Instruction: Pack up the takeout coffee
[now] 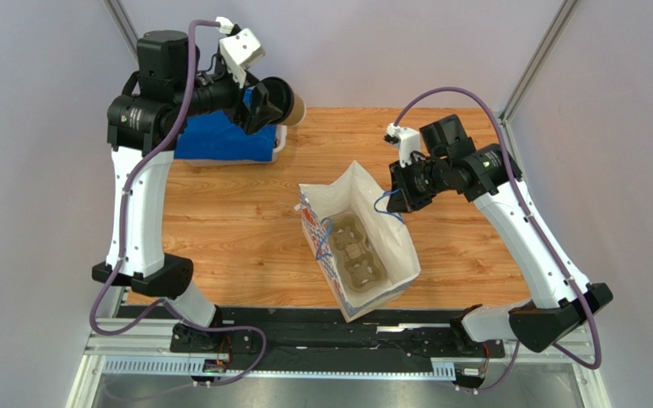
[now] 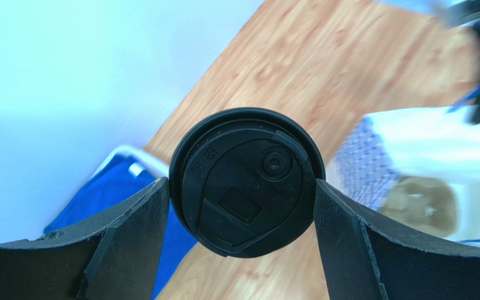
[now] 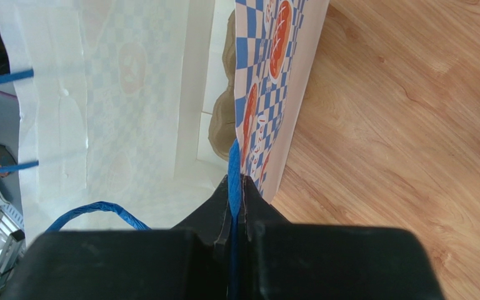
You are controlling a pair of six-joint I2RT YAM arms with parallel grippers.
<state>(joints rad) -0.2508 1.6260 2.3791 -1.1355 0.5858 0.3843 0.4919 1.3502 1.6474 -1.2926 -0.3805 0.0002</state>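
My left gripper (image 1: 262, 104) is shut on the takeout coffee (image 1: 287, 105), a tan paper cup with a black lid, and holds it on its side high above the table's back left. In the left wrist view the round black lid (image 2: 245, 181) faces the camera between both fingers (image 2: 130, 231). The white paper bag (image 1: 394, 242) with a blue checkered print stands open at the table's middle, with the brown pulp carrier (image 1: 354, 255) inside. My right gripper (image 1: 400, 197) is shut on the bag's blue handle (image 3: 233, 159) at the bag's right rim.
A blue bin with a white rim (image 1: 219, 144) sits at the back left, under the left arm. The wooden table (image 1: 236, 221) ends at a black rail in front. Grey walls close in on both sides. The bag's second blue handle (image 3: 99, 209) hangs loose.
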